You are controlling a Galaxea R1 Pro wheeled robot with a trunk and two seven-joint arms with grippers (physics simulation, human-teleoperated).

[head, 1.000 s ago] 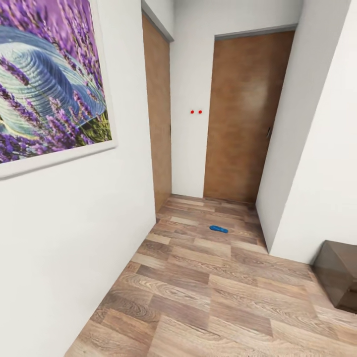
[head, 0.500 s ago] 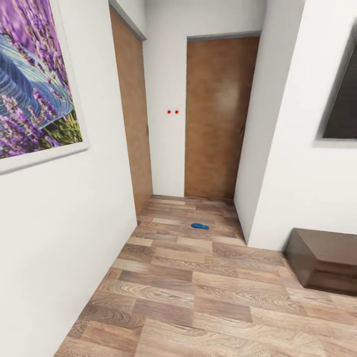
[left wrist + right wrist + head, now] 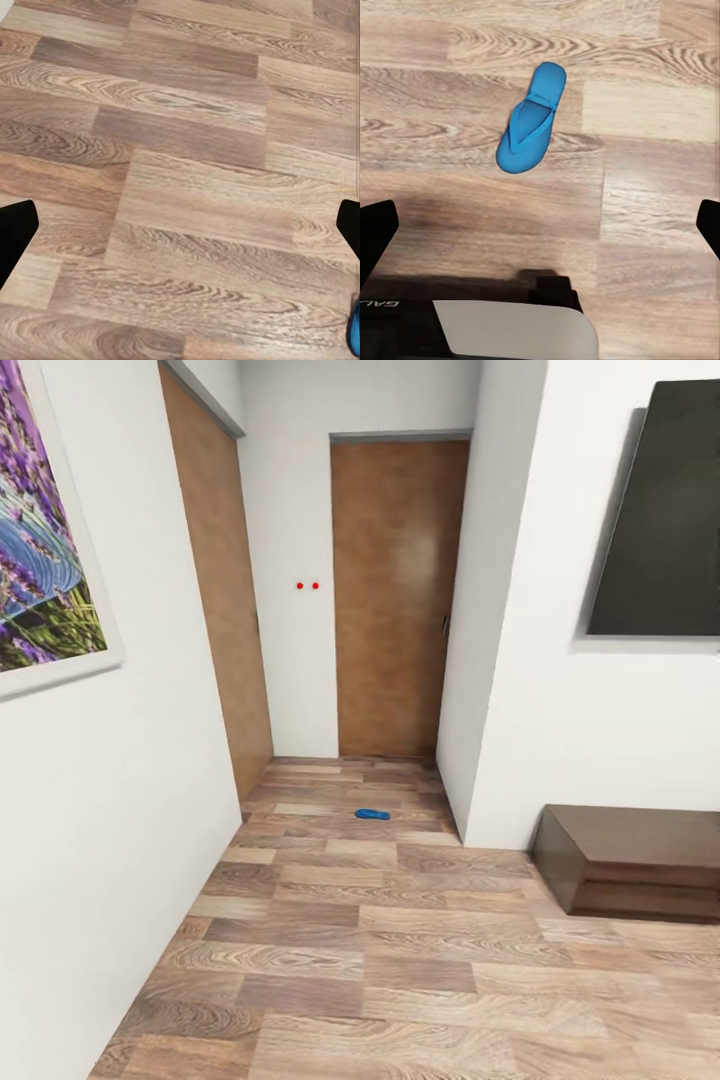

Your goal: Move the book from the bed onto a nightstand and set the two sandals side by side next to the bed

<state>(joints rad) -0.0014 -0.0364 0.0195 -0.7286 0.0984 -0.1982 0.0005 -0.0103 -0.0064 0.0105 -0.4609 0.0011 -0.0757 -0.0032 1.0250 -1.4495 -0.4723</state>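
One bright blue sandal (image 3: 372, 814) lies flat on the wood-plank floor of a narrow passage, far ahead in the head view, before a closed brown door (image 3: 395, 600). The right wrist view holds another blue sandal (image 3: 531, 120) flat on the floor, straps up, just beyond my open right gripper (image 3: 540, 232). My left gripper (image 3: 180, 232) is open over bare planks, with a blue sliver (image 3: 354, 330) at the picture's edge. Book and bed are out of view.
White walls close in on both sides of the passage. A low dark brown cabinet (image 3: 630, 860) stands against the right wall under a dark screen (image 3: 660, 510); I cannot tell if it is a nightstand. A lavender picture (image 3: 40, 560) hangs left. My base (image 3: 510, 326) sits near the sandal.
The head view has swung to the right: the picture slid off to the left, and the dark screen and more of the cabinet came in. The far sandal has stayed put on the floor.
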